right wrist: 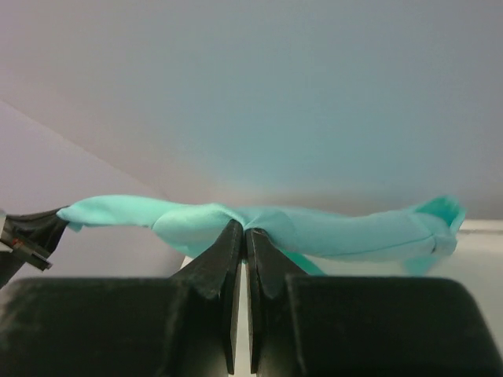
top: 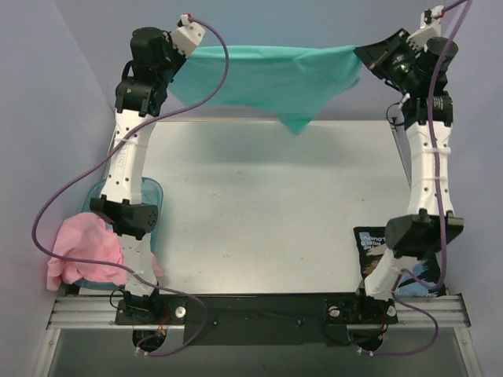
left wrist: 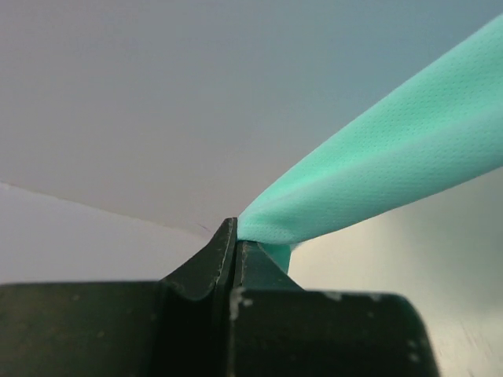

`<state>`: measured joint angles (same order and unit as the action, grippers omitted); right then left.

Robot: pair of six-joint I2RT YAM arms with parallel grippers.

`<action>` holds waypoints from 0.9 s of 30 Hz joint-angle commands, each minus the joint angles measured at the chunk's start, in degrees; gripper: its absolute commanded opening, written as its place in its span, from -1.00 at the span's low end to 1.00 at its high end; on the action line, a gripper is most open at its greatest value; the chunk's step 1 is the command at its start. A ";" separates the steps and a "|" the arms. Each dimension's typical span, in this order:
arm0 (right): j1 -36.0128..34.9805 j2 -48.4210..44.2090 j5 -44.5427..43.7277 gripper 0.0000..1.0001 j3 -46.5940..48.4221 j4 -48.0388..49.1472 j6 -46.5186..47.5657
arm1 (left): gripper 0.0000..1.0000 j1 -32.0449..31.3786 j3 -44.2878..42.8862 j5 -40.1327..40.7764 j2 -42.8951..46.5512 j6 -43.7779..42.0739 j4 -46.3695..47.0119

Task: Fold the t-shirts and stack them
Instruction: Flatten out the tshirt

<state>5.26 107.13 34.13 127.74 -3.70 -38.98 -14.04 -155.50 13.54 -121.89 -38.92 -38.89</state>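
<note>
Teal-green t-shirt (top: pixel 271 78) hangs spread in the air between the two tools. Its long axis runs straight from one to the other, above the far edge of the table (top: pixel 275 204). The left gripper (left wrist: pixel 236 238) is clamped on one bunched corner, and the cloth streams away toward the other arm. The right gripper (right wrist: pixel 239 233) is pinched tight on the opposite edge. Below the taut top line the fabric sags to a point, somewhat nearer the right gripper. The coming move is probably to lower the shirt and draw it back toward the arm bases, both arms travelling together. The pale pink t-shirt (top: pixel 82 253) lies heaped over the blue tub (top: pixel 153 195), close beside the left arm's base.
</note>
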 commanded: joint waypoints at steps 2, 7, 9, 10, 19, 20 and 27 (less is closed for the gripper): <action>-0.42 -16.57 5.86 -1.00 -20.21 -2.86 1.36 | -1.00 0.77 18.85 -11.06 12.96 2.18 -12.07; -2.27 -24.59 6.92 -1.00 -44.98 -16.49 8.82 | -1.00 -0.10 45.07 -16.52 22.99 -2.73 -13.23; -2.62 -26.62 5.52 -1.00 -52.81 -21.85 11.72 | -1.00 -2.03 56.58 -16.53 26.25 -5.28 -13.31; -3.05 -27.67 4.12 -1.00 -55.90 -24.39 12.43 | -1.00 -2.74 63.15 -16.44 28.26 -6.08 -12.79; -4.64 -25.49 -1.78 -1.00 -81.59 -25.83 16.39 | -1.00 -9.69 97.55 -10.92 31.36 -11.08 -3.12; -4.38 -25.05 -3.61 -1.00 -82.82 -26.52 16.31 | -1.00 -9.69 98.45 -10.03 30.92 -11.44 -3.29; -4.38 -23.64 -9.16 -1.00 -85.12 -29.16 15.87 | -1.00 -9.69 102.33 -11.07 34.34 -14.08 -10.22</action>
<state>0.71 83.53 29.63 43.07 -29.36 -23.90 -23.92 -52.90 3.44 -92.40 -50.33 -46.98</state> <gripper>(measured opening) 0.005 0.028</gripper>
